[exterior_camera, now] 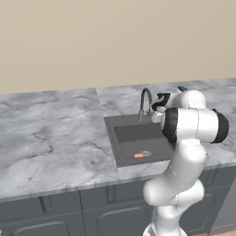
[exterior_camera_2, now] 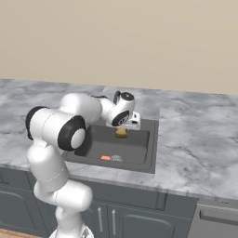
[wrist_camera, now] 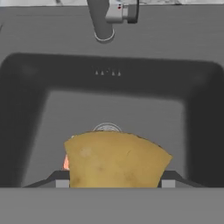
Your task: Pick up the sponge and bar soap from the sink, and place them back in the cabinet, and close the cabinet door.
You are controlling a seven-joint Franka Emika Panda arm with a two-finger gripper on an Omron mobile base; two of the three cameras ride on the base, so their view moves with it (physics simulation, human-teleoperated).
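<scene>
1. The gripper (exterior_camera_2: 122,131) hangs over the sink (exterior_camera_2: 151,139), a little right of the middle of the right base view, pointing down from the white arm (exterior_camera_2: 60,128) that fills the left half of that frame.
2. Its jaws are clenched on the sponge (exterior_camera_2: 121,132); the yellow-brown block shows just under the white hand, above the basin floor.
3. In the hand view the sponge (wrist_camera: 116,159) sits in the lower middle of the frame, between the two dark finger tips (wrist_camera: 61,179) at its left and right edges, and it hides much of the basin floor behind it.
4. The bar soap (exterior_camera_2: 105,158) lies flat on the floor of the sink, toward the near left part of the basin in the right base view, just beside the round drain (exterior_camera_2: 116,158).
5. In the left base view the bar soap (exterior_camera: 138,156) appears as a small orange-red strip near the front edge of the basin, just left of the drain, in the lower middle of the frame.
6. In the hand view a sliver of the soap (wrist_camera: 66,162) peeks out at the left edge of the sponge.
7. The curved faucet (exterior_camera: 145,102) stands at the back edge of the sink, near the centre of the left base view; in the hand view its spout (wrist_camera: 101,19) is at top centre.
8. The grey marble counter (exterior_camera: 50,138) surrounds the sink.
</scene>
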